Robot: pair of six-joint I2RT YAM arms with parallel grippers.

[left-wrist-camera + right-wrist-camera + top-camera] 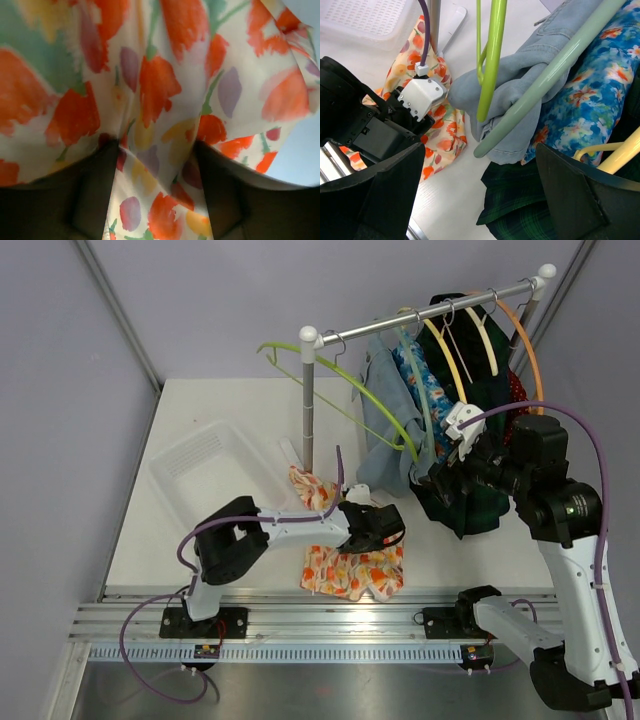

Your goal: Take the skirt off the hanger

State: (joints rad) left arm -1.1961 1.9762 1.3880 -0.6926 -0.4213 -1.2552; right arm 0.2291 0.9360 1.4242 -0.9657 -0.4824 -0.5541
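We should lower the cloth flat to the surface and release gently, not drag it. The skirt, cream with orange and lilac blooms, lies crumpled under our left end effector, which pinches a fold; the lime hanger beyond it looks bare. Our right end effector gapes, empty

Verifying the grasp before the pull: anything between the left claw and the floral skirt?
Nothing visible. In the left wrist view the floral skirt runs straight between the fingers of the left claw, with no hanger or other garment between. The green hanger hangs up on the rail, away from the grasp.
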